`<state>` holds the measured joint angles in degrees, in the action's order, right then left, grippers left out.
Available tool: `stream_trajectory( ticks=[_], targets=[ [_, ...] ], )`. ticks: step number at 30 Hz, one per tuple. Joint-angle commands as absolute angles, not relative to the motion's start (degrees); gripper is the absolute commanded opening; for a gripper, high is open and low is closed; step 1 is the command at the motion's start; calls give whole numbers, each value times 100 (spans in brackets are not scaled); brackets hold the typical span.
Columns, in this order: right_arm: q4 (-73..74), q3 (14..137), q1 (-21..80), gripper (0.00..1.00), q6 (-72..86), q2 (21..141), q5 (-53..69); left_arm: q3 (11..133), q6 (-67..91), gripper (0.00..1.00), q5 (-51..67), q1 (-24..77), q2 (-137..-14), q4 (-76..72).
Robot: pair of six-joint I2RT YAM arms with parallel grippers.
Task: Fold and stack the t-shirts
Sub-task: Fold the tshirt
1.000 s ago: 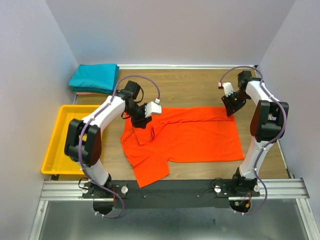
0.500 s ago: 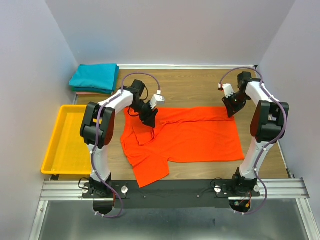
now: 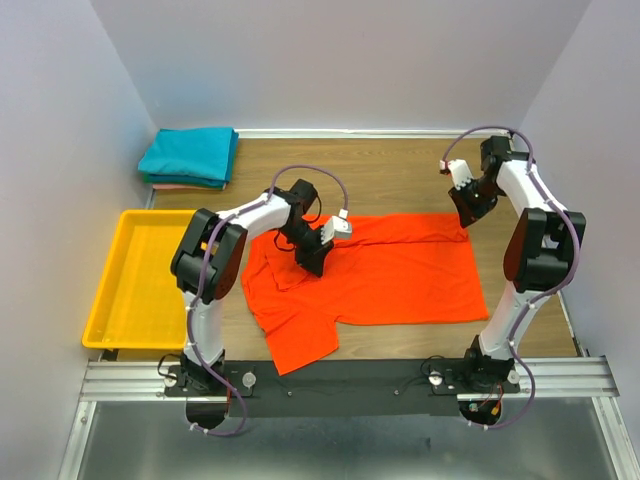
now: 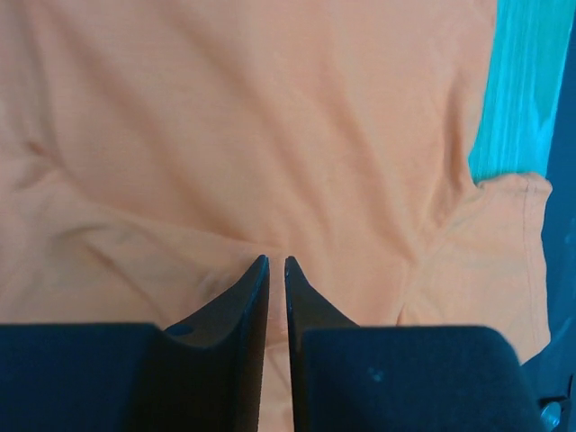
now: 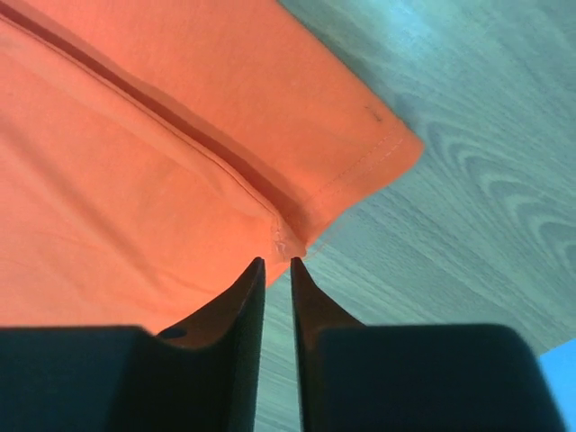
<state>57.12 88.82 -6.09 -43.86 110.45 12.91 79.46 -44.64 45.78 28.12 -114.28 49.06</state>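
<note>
Orange-red t-shirt is lying spread out on the wooden table, a bit rumpled at its left end, with one sleeve flopping toward the near edge. From the top camera, my left gripper has slid rightward over the last second, off the shirt's left shoulder area and onto the bunched cloth further in. My right gripper has barely budged and sits at the shirt's far-right corner. The teal t-shirt is already folded in the back-left corner on top of the pale pink t-shirt, with the yellow tray just in front of them.

Left wrist cam: the left gripper is down to a thin slit, much narrower than a moment ago, and the tips sit right on a raised crease of the shirt. Looks to me like I haven't pinched that crease.

Right wrist cam: same deal. The right gripper has closed to a slit too, right where the doubled hem puckers at the shirt's corner, with bare table just past it. I'd call that hovering above the edge, holding nothing.

So my read: neither end is in my grip, nothing is lifted yet, and the fold on this shirt is only starting. Stacking it on the teal one is still a way off.
</note>
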Motion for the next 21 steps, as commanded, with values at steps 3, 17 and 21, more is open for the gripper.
stream_trajectory(
  ticks=[3,17,21],
  targets=[
    [5862,9544,-642,34,-4096,11346,1669,7655,-4904,27,3885,3216,-10916,4966],
    [5730,9362,-633,38,-4051,12006,1635,8735,-3465,46,4034,3067,-11012,3983],
    [5739,8817,-633,36,-4385,11393,1529,9043,-2945,46,3903,2980,-11232,3648]
  ],
)
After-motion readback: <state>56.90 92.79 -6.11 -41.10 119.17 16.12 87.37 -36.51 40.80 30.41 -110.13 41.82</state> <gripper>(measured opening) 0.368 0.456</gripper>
